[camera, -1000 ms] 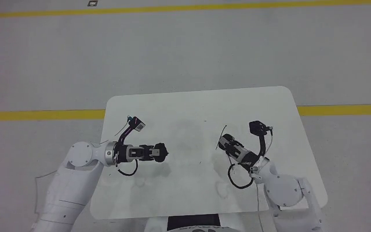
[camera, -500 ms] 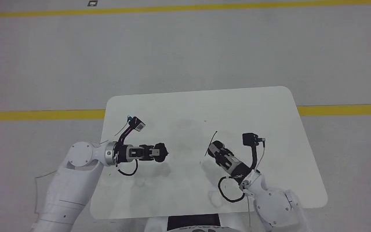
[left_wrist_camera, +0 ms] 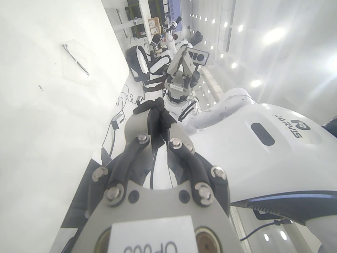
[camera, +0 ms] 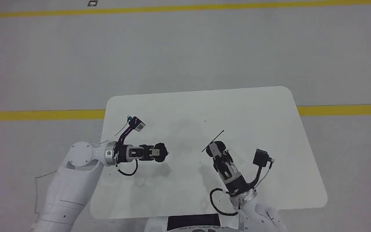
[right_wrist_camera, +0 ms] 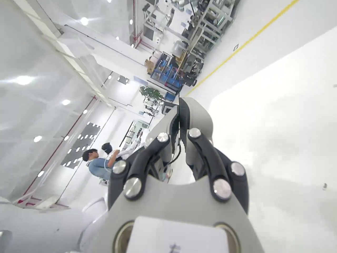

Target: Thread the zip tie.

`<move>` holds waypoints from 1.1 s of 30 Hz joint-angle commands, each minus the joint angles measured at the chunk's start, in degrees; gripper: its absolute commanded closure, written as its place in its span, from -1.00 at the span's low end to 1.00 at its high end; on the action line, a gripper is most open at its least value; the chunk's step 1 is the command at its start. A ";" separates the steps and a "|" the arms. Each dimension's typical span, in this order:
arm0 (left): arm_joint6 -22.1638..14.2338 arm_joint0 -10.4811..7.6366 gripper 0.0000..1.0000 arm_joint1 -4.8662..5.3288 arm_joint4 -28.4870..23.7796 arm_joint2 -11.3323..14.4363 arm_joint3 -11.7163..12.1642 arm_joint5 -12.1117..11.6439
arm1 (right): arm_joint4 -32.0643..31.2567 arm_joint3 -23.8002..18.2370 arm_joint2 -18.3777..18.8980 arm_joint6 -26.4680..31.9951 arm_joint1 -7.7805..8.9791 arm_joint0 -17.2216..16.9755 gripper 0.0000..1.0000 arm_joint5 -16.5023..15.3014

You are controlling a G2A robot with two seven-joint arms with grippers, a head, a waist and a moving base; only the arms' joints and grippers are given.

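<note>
- Table [camera: 261,116], white, under both arms
- Left claw [camera: 164,152] clenched above the table's left half
- Right claw [camera: 213,150] near the middle, grasping the zip tie [camera: 217,138]
- Thin black zip tie sticks out past its fingertips, slanting

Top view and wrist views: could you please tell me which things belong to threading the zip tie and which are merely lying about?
Job: zip tie; right claw gripping it; left claw.
Lying about: clear bag of thin black strips; dark speck on table.
</note>
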 commanded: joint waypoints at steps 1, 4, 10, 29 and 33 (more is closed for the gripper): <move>0.00 0.00 1.00 0.00 0.00 0.00 0.00 0.00 | -3.40 0.80 -1.26 -4.03 -0.07 -0.26 1.00 -0.28; 0.00 0.00 1.00 0.00 0.00 0.00 0.00 0.00 | -8.45 1.94 -2.80 -9.31 -0.11 -0.32 1.00 -0.98; 0.00 0.00 1.00 0.00 0.00 0.00 0.00 0.00 | -14.97 3.29 -3.93 -11.18 0.05 0.39 1.00 -0.83; 0.00 0.00 1.00 0.00 0.00 0.00 0.00 0.00 | -25.17 8.10 -8.88 -19.02 -0.44 6.01 1.00 3.60; 0.00 0.00 1.00 0.00 0.00 0.00 0.00 0.00 | -24.80 9.70 -10.71 -18.34 -0.34 8.44 1.00 4.79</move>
